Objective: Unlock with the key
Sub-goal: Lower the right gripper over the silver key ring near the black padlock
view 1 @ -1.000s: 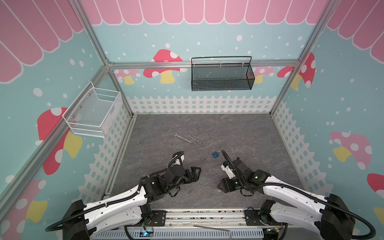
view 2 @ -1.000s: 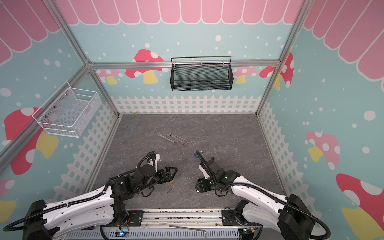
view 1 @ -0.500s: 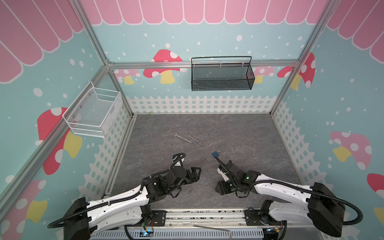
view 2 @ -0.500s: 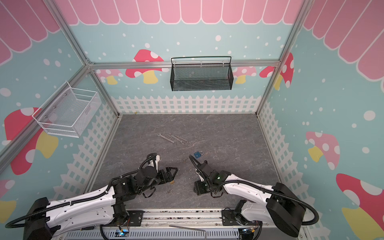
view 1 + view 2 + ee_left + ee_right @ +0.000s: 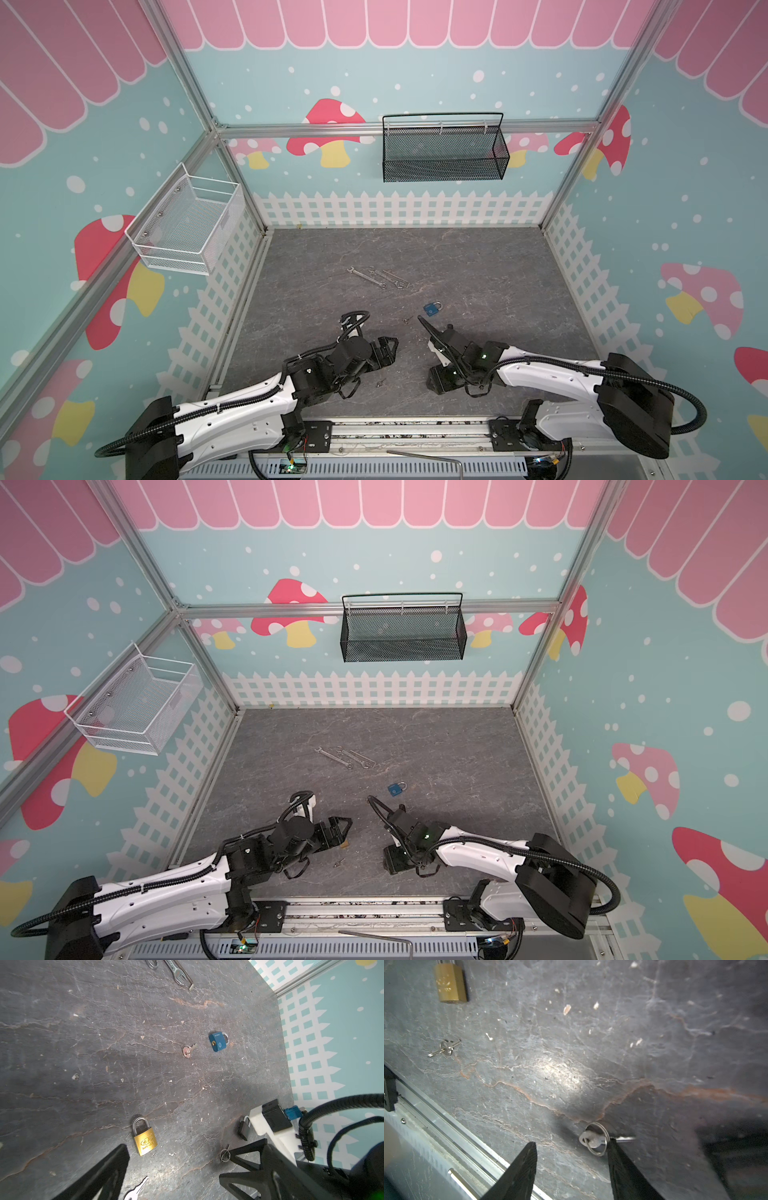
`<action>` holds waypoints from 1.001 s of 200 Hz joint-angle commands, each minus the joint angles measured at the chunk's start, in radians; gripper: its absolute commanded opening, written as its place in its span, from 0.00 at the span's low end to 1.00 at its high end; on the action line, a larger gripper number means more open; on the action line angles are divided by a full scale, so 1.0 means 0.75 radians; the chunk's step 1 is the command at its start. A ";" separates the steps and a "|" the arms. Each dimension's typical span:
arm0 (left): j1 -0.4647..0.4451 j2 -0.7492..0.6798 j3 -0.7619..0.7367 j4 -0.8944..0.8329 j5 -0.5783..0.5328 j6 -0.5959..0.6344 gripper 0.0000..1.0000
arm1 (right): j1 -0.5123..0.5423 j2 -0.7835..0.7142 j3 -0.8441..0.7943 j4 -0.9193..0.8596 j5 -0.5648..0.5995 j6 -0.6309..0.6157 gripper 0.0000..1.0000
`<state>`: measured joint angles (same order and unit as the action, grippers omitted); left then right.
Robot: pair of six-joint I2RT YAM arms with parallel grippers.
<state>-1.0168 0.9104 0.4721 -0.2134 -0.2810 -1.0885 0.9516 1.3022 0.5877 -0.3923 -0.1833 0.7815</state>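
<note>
Barely begun: the right pincer (image 5: pixel 571 1142) stood spread beside a ringed key (image 5: pixel 593 1139), nothing pinched; the left pincer (image 5: pixel 195 1142) gaped empty; the padlocks (image 5: pixel 144 1140) lay shut.

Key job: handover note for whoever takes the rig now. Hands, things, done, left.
Left hand: open, empty, near the brass padlock.
Right hand: open, straddling the ringed key; one finger touches it, no grip yet.
Blue padlock lies farther out, a small key beside it; black padlock sits next to the ringed key; a loose key lies near the brass one.
Done: nothing, no key in any lock.
Left: grip the ringed key, insert, turn. Which lock it fits I cannot tell.
</note>
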 commanded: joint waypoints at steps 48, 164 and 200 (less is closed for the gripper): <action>-0.008 -0.072 -0.039 -0.030 -0.044 -0.064 1.00 | 0.042 0.107 0.127 -0.019 0.059 -0.037 0.56; -0.008 -0.059 -0.038 -0.045 -0.081 -0.079 1.00 | 0.058 0.165 0.139 -0.030 0.086 -0.104 0.37; -0.008 -0.054 -0.042 -0.044 -0.079 -0.089 1.00 | 0.058 0.178 0.128 -0.019 0.086 -0.113 0.30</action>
<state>-1.0168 0.8677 0.4557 -0.2283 -0.3191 -1.1240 0.9848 1.4239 0.6792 -0.4030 -0.1299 0.7044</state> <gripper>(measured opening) 0.999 0.311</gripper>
